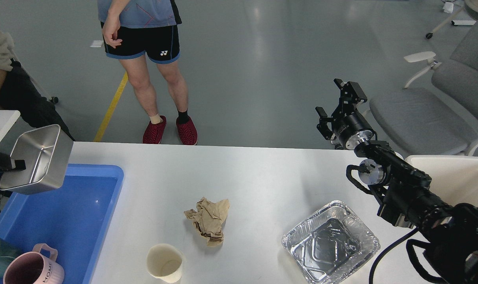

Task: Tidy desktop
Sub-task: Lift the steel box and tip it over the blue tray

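"HOME" on pink mug (33, 268), Yonex logo on shorts (144, 43)

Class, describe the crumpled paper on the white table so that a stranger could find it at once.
Start at the desktop, the wide white table with a blue tray at its left end. Near its middle lies the crumpled brown paper, between a paper cup and a foil tray. It alone is soft, tan and shapeless.

A crumpled brown paper wad (208, 221) lies mid-way on the wide white desktop (262, 173), between a cream paper cup (164, 262) and a square foil tray (330, 241). The left gripper (10, 165) holds a steel box (37, 159) above the blue plastic tray (104, 173); the right gripper (338, 106) hangs with fingers parted.
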